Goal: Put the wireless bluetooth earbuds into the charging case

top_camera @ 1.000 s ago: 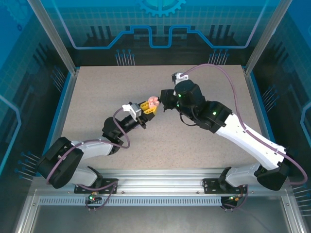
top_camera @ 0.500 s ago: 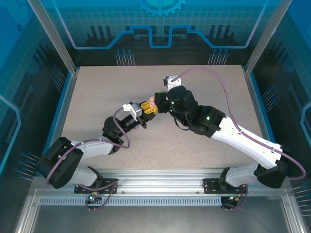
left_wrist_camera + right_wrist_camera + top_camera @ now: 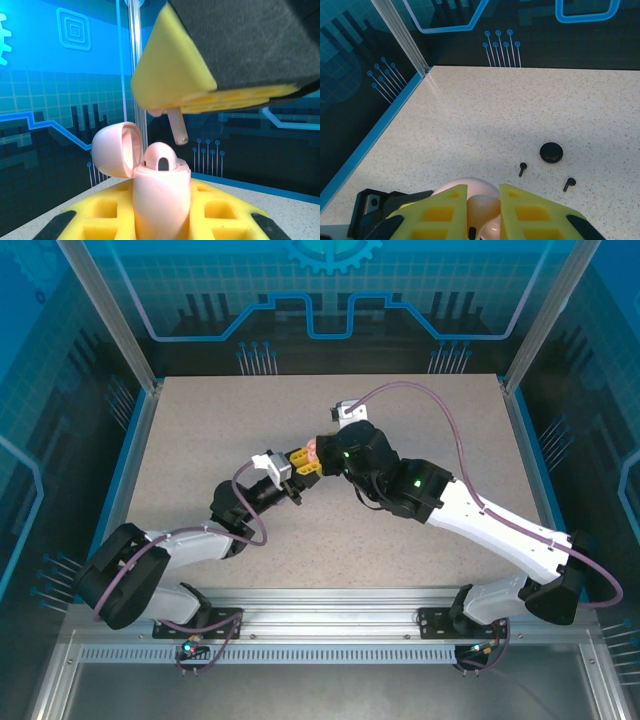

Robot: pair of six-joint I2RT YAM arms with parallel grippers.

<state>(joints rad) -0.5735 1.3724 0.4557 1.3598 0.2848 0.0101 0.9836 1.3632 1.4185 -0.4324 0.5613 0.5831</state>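
The left gripper [image 3: 162, 222] clamps the open pink case [image 3: 161, 192], its lid tipped back. Just above the case, the right gripper [image 3: 483, 204] pinches a pink earbud [image 3: 176, 125] (stem pointing down). Black earbuds [image 3: 522, 169] lie near a black case [image 3: 551, 152] on the surface [image 3: 520, 105].
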